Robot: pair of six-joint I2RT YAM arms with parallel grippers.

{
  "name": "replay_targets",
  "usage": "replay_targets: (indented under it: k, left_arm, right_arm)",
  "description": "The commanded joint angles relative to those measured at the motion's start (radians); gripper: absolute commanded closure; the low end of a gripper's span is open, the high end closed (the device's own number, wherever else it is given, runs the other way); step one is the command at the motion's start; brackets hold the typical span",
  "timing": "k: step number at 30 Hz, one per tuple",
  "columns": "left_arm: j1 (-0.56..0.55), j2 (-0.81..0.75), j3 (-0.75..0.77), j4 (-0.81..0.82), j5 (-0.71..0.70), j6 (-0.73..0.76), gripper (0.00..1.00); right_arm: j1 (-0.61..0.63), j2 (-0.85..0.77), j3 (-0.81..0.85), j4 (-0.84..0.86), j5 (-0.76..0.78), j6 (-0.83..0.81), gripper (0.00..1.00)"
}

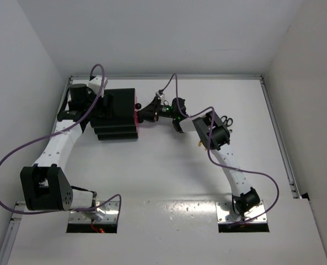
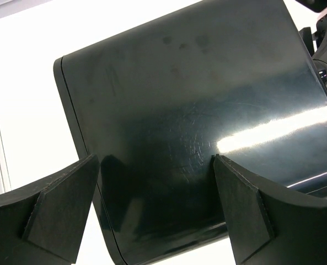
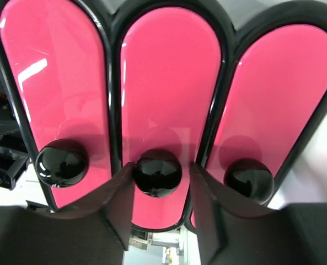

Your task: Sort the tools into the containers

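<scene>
The black cabinet (image 1: 118,113) lies at the back left, its pink drawer fronts (image 1: 136,117) facing right. In the right wrist view three pink drawers (image 3: 169,83) stand side by side, each with a round black knob. My right gripper (image 3: 156,185) is open and straddles the middle knob (image 3: 156,172); the left finger touches it and the right finger stands just off it. My left gripper (image 2: 155,204) is open against the cabinet's glossy black panel (image 2: 196,110) on the far side from the drawers. A small yellow bit (image 1: 199,143), perhaps the pliers, peeks from under the right arm. The wrench is out of view.
A dark looped object (image 1: 226,120) lies just right of the right arm's elbow, partly hidden. Purple cables loop over both arms. Metal rails (image 1: 279,143) edge the table at the right and back. White walls close in on three sides.
</scene>
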Motion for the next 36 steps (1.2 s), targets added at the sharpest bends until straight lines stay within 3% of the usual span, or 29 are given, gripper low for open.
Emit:
replay_targets:
  k: [1,9,15,21,36]
  left_arm:
    - [-0.01,0.003,-0.004,0.025,-0.003,-0.013,0.09]
    - [-0.01,0.013,-0.014,0.025,-0.012,-0.022,0.09]
    - [-0.01,0.013,-0.014,0.025,-0.023,-0.031,0.09]
    - [-0.01,0.013,-0.014,0.025,-0.055,-0.04,0.09]
    - [-0.01,0.031,0.005,0.025,-0.075,-0.05,0.09]
  right_arm:
    - [0.004,0.011,0.038,0.064,0.039,-0.011,0.6]
    - [-0.019,-0.03,0.009,0.067,0.019,-0.053,0.79]
    - [-0.062,-0.079,-0.037,0.067,-0.001,-0.074,0.82]
    - [-0.113,-0.144,-0.07,0.035,-0.01,-0.132,0.92]
    - [-0.214,-0.247,-0.228,0.036,-0.058,-0.172,0.95]
